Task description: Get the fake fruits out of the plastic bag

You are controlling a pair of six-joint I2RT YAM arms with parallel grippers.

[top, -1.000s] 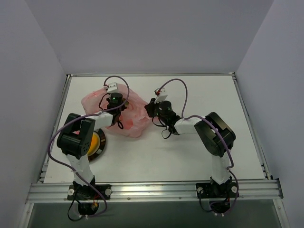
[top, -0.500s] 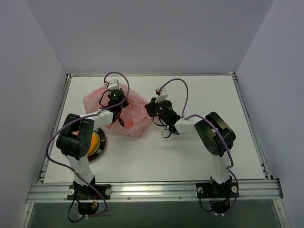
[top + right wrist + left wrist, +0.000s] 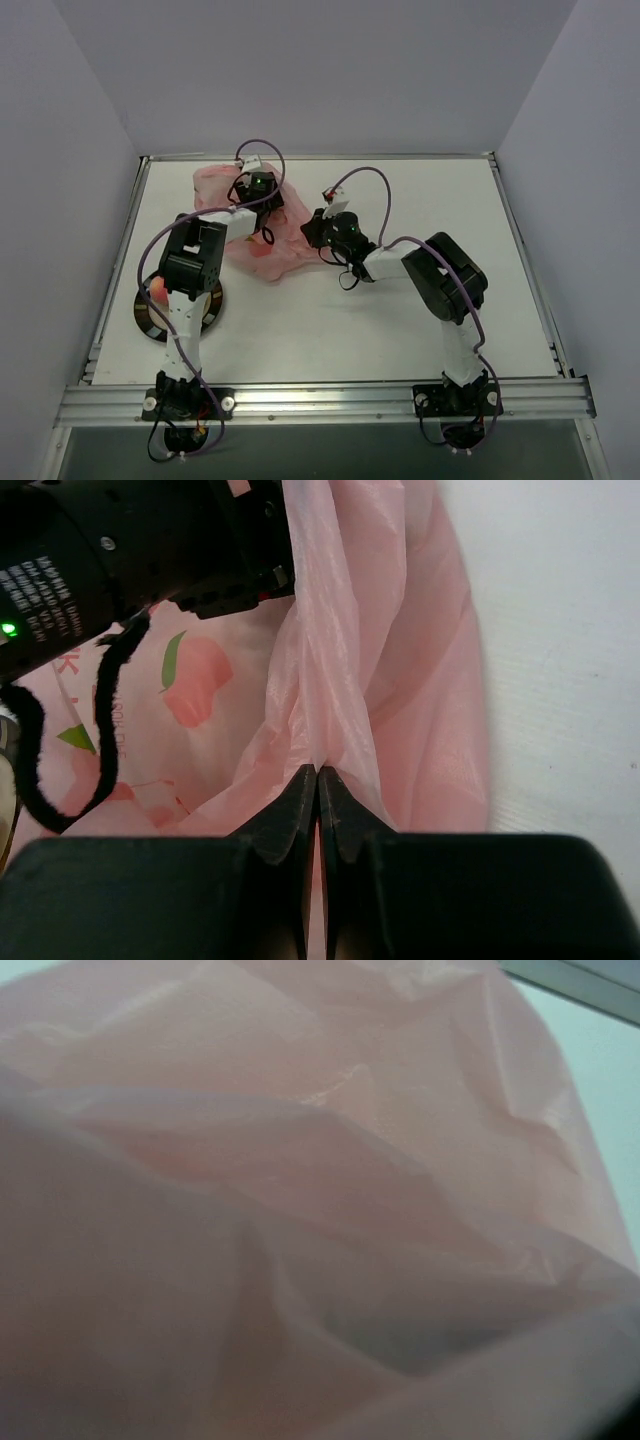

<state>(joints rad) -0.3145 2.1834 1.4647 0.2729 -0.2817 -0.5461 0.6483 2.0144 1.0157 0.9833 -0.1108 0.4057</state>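
The fake fruits are split as far as I can judge. One glossy reddish fruit (image 3: 157, 290) shows on the dark plate (image 3: 143, 318) at the near left, half hidden under my left arm (image 3: 195, 265). Whether any fruit is left in the bag I cannot tell.

Further in, the plastic bag (image 3: 285, 250) lies crumpled on the tabletop (image 3: 420, 190), left of centre. My right fingers (image 3: 295, 810) are pressed together on a fold of its thin pink film at the right edge. That arm is bent at the elbow out to the right, with the forearm running low and leftward to the bag.

Farthest, my left wrist (image 3: 258, 188) hangs over the far part of the bag. The elbow is folded above the plate and the forearm reaches away and to the right. My left wrist view is filled with pink film and shows no fingers, so I cannot tell whether the left fingers are apart or together.

The step looks like a search inside the bag. To do it well I would hold the right pinch firm and slightly raised so the mouth stays open. I would move the left fingers slowly and clamp only on a hard round shape. Loose film may catch in the grip and drag the whole bag.
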